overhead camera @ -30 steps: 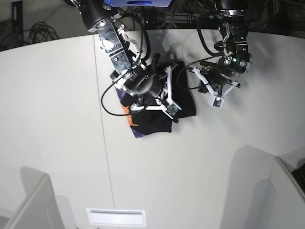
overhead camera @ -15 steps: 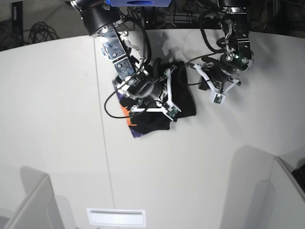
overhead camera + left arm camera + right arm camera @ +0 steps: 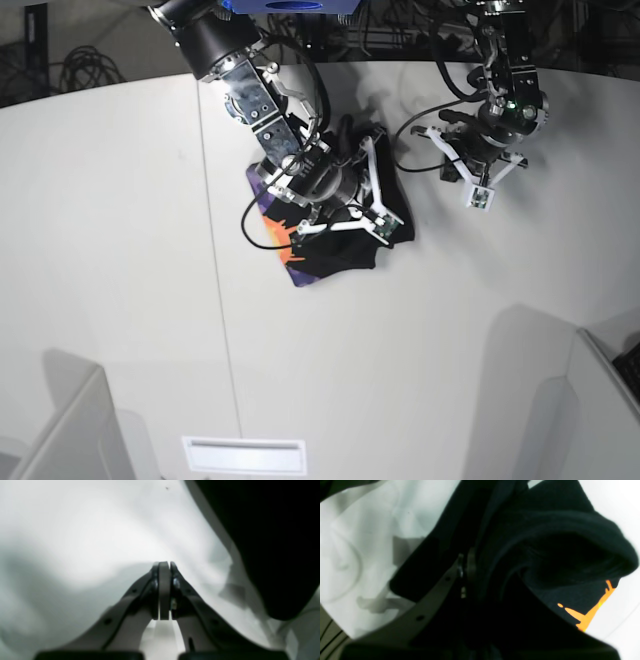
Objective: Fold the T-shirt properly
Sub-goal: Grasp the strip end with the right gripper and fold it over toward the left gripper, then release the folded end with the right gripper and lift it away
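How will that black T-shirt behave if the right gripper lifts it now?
Likely floppy: the T-shirt lies bunched in soft rolls under the right gripper, so free layers would probably sag. Probably light, and it may drag across the smooth white table, undoing folds.
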